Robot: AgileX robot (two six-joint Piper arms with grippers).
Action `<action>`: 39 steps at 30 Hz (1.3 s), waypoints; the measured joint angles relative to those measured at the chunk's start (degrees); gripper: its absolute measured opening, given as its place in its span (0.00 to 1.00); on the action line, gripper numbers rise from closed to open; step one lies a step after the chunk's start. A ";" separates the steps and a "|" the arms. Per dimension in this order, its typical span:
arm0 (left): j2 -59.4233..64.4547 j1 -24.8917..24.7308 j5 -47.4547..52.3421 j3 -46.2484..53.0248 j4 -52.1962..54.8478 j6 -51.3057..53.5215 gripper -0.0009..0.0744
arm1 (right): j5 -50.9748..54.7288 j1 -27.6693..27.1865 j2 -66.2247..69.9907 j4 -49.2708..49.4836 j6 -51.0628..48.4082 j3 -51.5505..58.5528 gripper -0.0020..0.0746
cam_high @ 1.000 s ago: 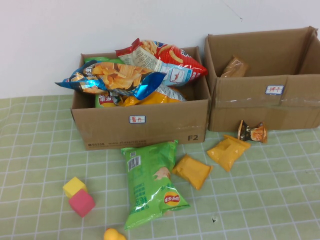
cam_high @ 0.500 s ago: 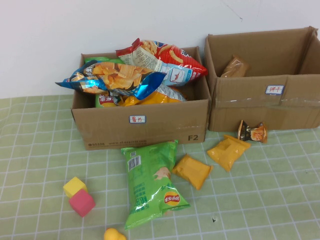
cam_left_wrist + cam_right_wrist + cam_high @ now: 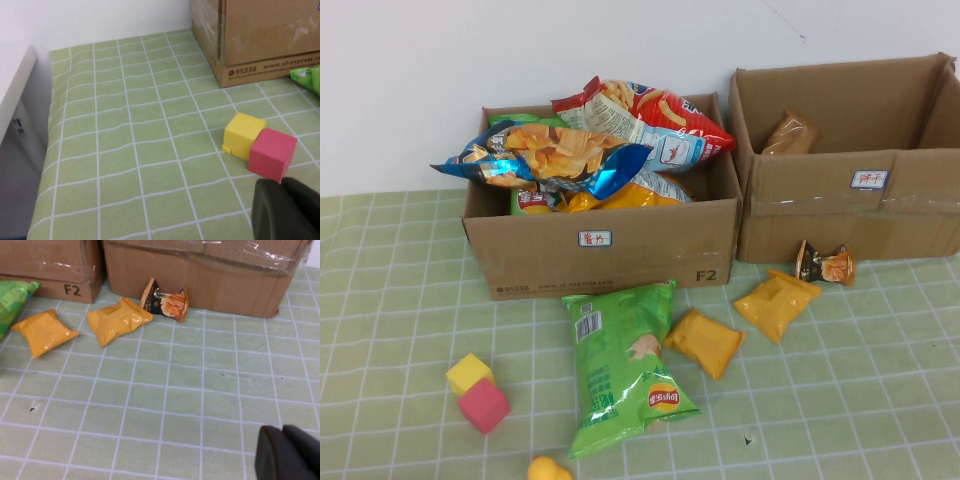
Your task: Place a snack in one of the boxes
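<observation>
Above the checked cloth [image 3: 150,405] — left gripper [image 3: 287,210] and right gripper [image 3: 290,455] fingers closed, empty.

A yellow cube [image 3: 468,372] touches a pink cube [image 3: 484,405] near the checked green tablecloth's [image 3: 390,300] front-left area, with a yellow rounded object [image 3: 549,469] at the front edge.

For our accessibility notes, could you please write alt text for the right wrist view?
Two orange snack packets and a small dark snack packet lie on a green checked tablecloth before two cardboard boxes; a green chip bag shows at the edge. The right gripper, fingers together, hangs low over bare cloth, away from the snacks.
</observation>
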 joint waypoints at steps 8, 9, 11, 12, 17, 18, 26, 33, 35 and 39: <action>0.00 0.00 0.00 0.00 0.00 0.10 0.01 | 0.00 0.00 0.00 0.00 0.00 0.00 0.02; 0.00 0.00 0.00 0.00 0.00 0.10 0.01 | 0.00 0.00 0.00 -0.13 -0.21 0.00 0.02; 0.00 0.00 0.00 0.00 0.00 0.10 0.01 | -0.30 0.00 -0.49 -1.57 -1.25 0.45 0.02; 0.00 0.00 0.00 0.00 0.00 0.10 0.01 | -0.97 -0.39 -1.07 -2.16 -1.92 0.97 0.02; 0.00 0.00 0.00 0.00 -0.10 0.10 0.01 | -6.41 -7.63 -6.64 4.20 -12.49 2.57 0.02; 0.00 0.00 0.00 0.00 -0.10 0.10 0.01 | -8.24 -10.69 -8.26 7.57 -16.34 3.33 0.02; 0.00 0.00 0.00 0.00 -0.10 0.10 0.01 | -24.98 -34.66 -17.33 26.30 -34.97 13.77 0.02; 0.00 0.00 0.00 0.00 -0.22 0.43 0.01 | -25.52 -38.99 -17.49 32.38 -33.76 18.82 0.02; 0.00 0.00 0.00 0.00 -0.22 0.43 0.01 | -24.80 -39.45 -17.49 32.62 -32.92 18.82 0.02; 0.00 0.00 0.00 0.00 -0.22 0.43 0.01 | -19.45 -39.86 -17.58 32.99 -31.19 18.70 0.02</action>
